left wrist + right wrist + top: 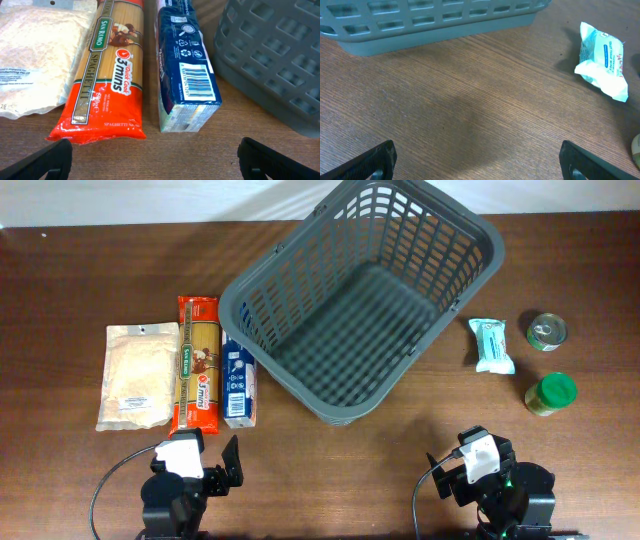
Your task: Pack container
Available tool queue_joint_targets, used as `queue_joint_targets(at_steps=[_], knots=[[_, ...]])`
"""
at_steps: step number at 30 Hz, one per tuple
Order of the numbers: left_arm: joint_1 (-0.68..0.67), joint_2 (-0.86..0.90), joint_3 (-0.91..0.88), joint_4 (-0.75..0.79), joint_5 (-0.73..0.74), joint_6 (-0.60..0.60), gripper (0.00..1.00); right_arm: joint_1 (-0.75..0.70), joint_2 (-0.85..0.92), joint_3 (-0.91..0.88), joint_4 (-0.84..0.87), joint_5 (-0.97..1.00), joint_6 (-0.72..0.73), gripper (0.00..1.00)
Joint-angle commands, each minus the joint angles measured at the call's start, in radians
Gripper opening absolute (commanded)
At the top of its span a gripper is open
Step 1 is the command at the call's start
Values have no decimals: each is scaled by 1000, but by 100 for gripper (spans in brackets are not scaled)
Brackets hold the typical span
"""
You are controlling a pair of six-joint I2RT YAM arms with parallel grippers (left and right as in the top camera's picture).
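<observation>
The container (300,275), a large dark grey lattice basket, stands empty and turned at an angle at the table's back centre. Left of it lie a pale grain bag (138,375), a red spaghetti pack (197,365) and a blue carton (238,382). My left gripper (195,452) hovers open near the front edge, just short of the spaghetti (107,75) and the carton (185,70), with only bare wood between its fingers. My right gripper (480,450) is open at the front right, holding nothing. The basket's wall (430,20) lies ahead of it.
Right of the basket lie a white-and-teal packet (493,345), a small tin can (547,331) and a green-lidded jar (551,393). The packet (602,60) shows at the right of the right wrist view. The basket's corner (275,55) is close to the carton.
</observation>
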Motion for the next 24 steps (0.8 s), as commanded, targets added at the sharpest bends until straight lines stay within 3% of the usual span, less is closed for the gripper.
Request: queue_joint_targets(at_steps=[1, 19, 24], knots=[[6, 0, -5, 2, 8, -5, 99, 7, 0, -4, -3, -13, 11, 99], [6, 0, -5, 2, 8, -5, 99, 7, 0, -4, -3, -13, 11, 99], [6, 0, -5, 51, -55, -2, 99, 7, 0, -4, -3, -13, 11, 99]])
